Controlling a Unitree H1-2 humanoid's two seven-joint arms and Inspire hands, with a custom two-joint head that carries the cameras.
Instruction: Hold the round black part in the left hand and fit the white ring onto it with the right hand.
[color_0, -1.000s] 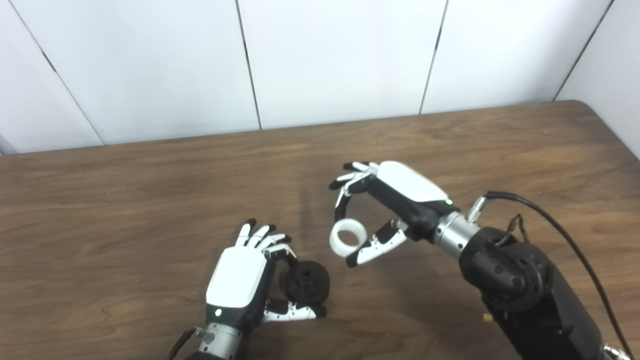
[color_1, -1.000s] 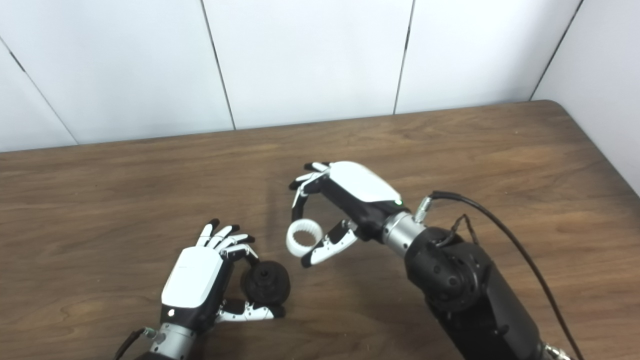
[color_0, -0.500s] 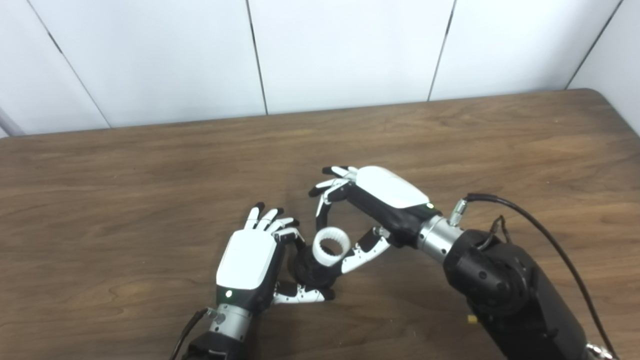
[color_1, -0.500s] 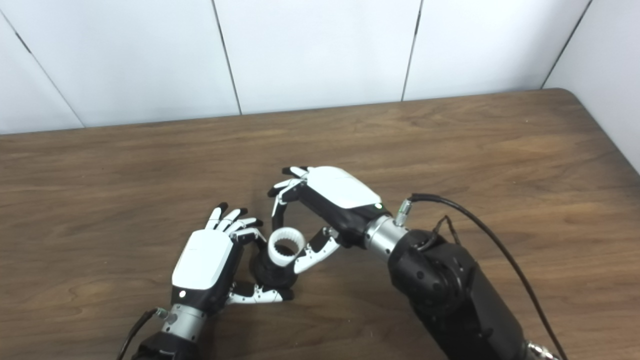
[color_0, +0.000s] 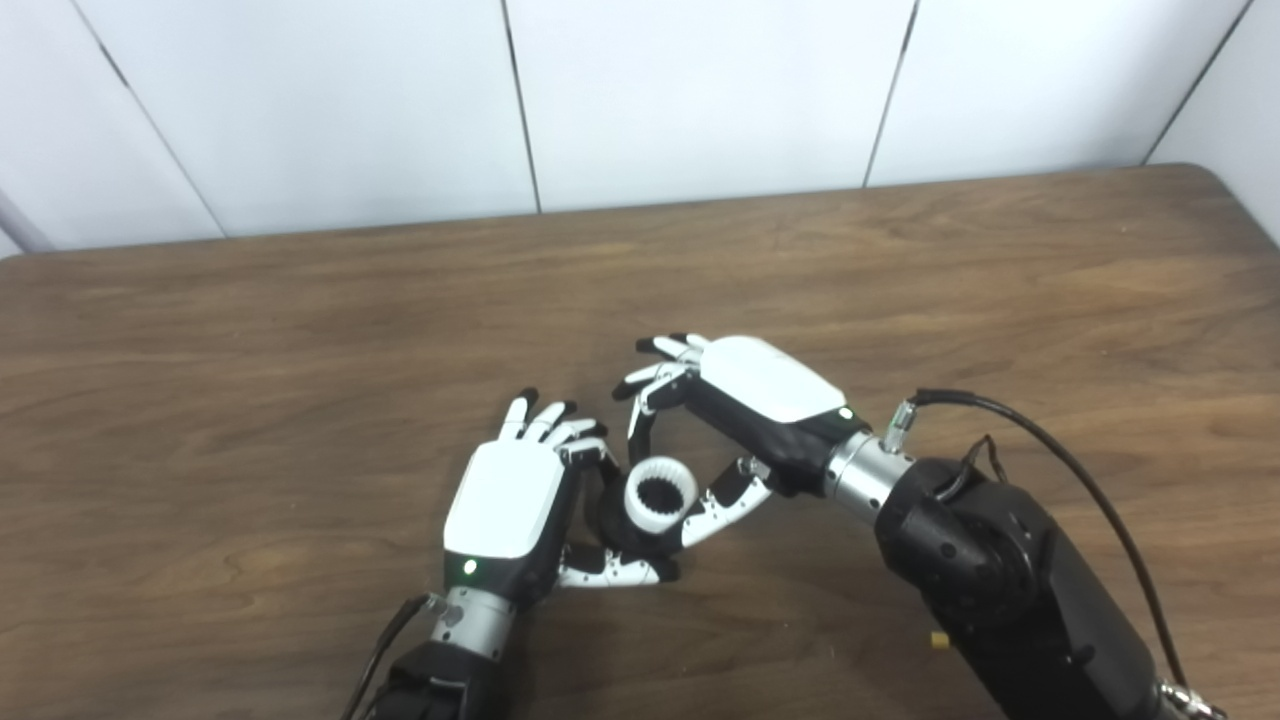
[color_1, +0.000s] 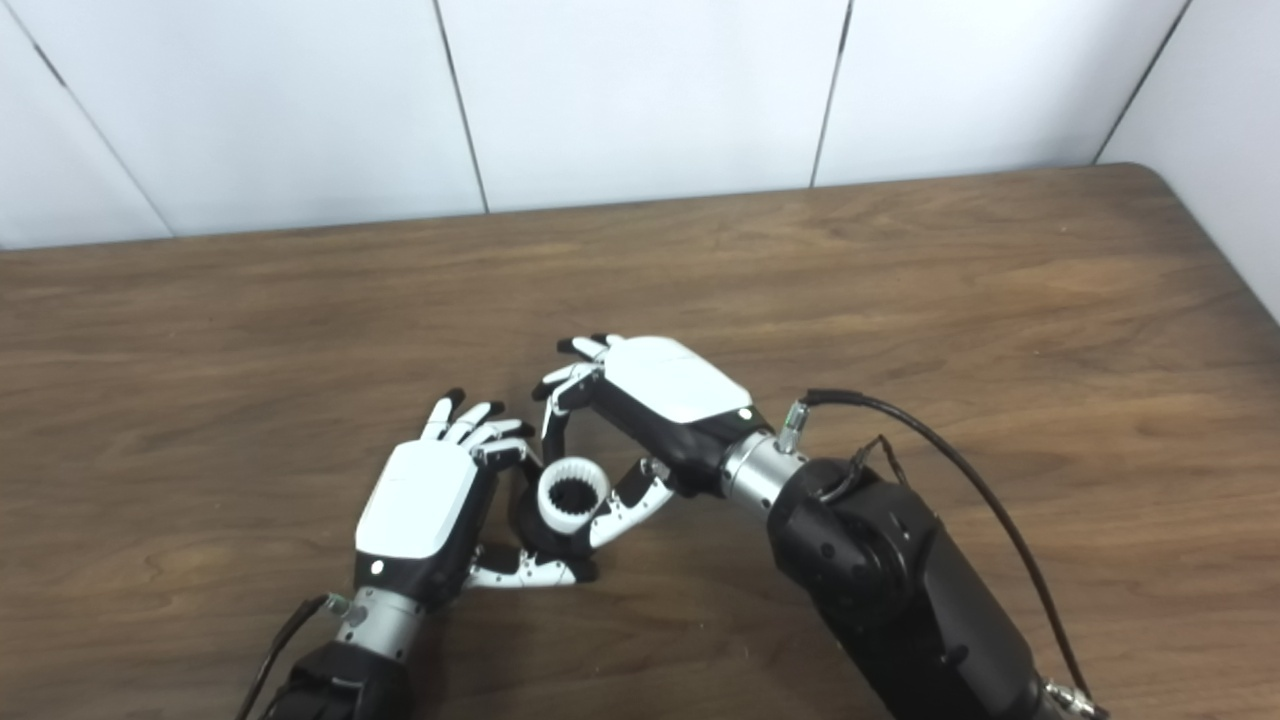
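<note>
Over the black part (color_0: 622, 530), white ring (color_0: 660, 493), bore upward.

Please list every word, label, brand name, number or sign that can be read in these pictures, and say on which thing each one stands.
None: no readable text appears in either view.
The left hand, right hand, white ring, round black part, table and wall panels carry no visible writing.
Each hand shows only a small green light.

No readable text, labels, brands or numbers anywhere in either view (checked the hands, arms, parts, table and wall panels).
</note>
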